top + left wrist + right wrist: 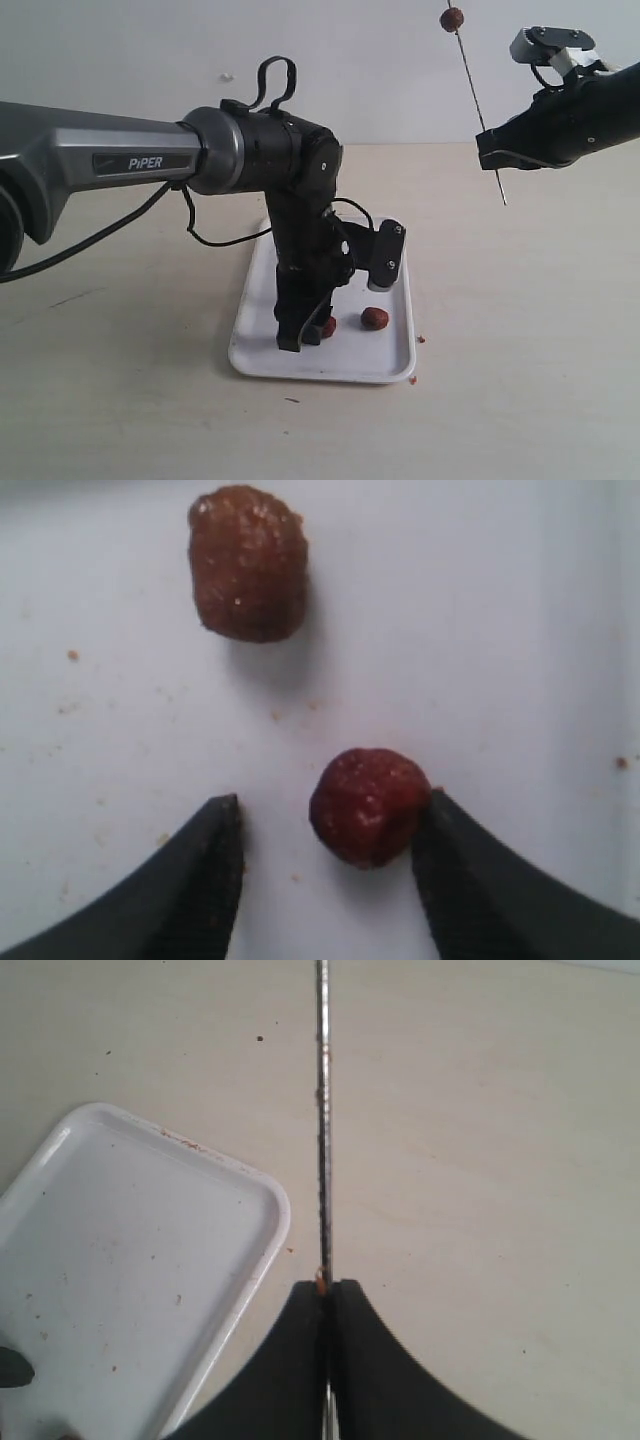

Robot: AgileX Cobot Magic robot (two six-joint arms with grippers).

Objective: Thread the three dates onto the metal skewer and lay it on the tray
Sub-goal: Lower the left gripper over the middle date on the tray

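Reading from the left: the left claw (pixel 305 335) hangs straight down over the tray (pixel 390 362), which lies on the counter (pixel 520 330) at the centre of the scene. Its jaws stand partly open and hold nothing as yet. The left wrist view shows the left claw (pixel 332 810) straddling the left date (pixel 368 806). The fruit sits off-centre in the gap, touching one finger (pixel 470 880) and apart from the other. The same left date (pixel 328 326) shows just right of the claw tips in the exterior view. The right date (pixel 375 318) lies just beside it on the tray floor, outside the jaws (pixel 248 563).

Up and to the right, well apart from the tray, the metal skewer (pixel 470 85) stands nearly upright. Its top leans slightly left and its bare point hangs low. The threaded date (pixel 452 18) sits close to its upper end. The right claw (pixel 488 150) is fully closed on the rod, as the right wrist view confirms (pixel 328 1285), with the skewer (pixel 322 1110) running out from between the pads, past the tray rim (pixel 272 1222).

We judge that the left claw need only close where it is. The one-sided contact may nudge the fruit sideways first. The lift must then go up and rightward, to meet the rod along its steep axis.
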